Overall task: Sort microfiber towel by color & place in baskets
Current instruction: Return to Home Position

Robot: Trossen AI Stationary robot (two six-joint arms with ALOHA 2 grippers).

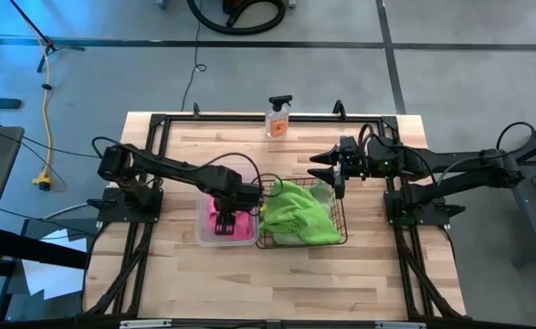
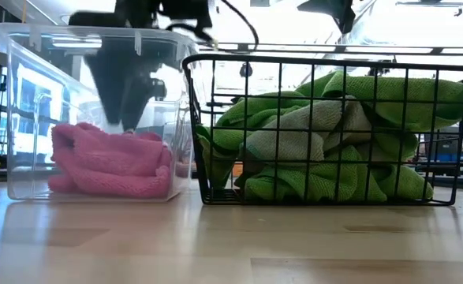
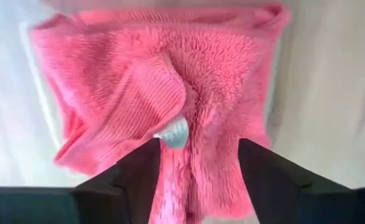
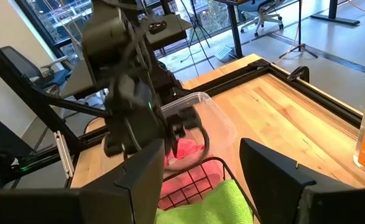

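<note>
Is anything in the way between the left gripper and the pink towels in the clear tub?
Nothing visible does. The left gripper hangs, jaws open, directly over the pink towels inside the clear tub, with no object between them.

The right gripper [image 4: 199, 146] hangs with its fingers spread above the black wire basket [image 4: 194, 167] and green towel [image 4: 218, 205] — beyond, the left arm [image 4: 129, 81] stands over the clear tub [image 4: 218, 118] with a pink towel [image 4: 181, 152] inside

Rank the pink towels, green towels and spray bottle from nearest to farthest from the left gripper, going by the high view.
1. Pink towels, directly beneath the left gripper in the clear tub.
2. Green towels, in the wire basket alongside.
3. Spray bottle, near the table's back edge.
</note>
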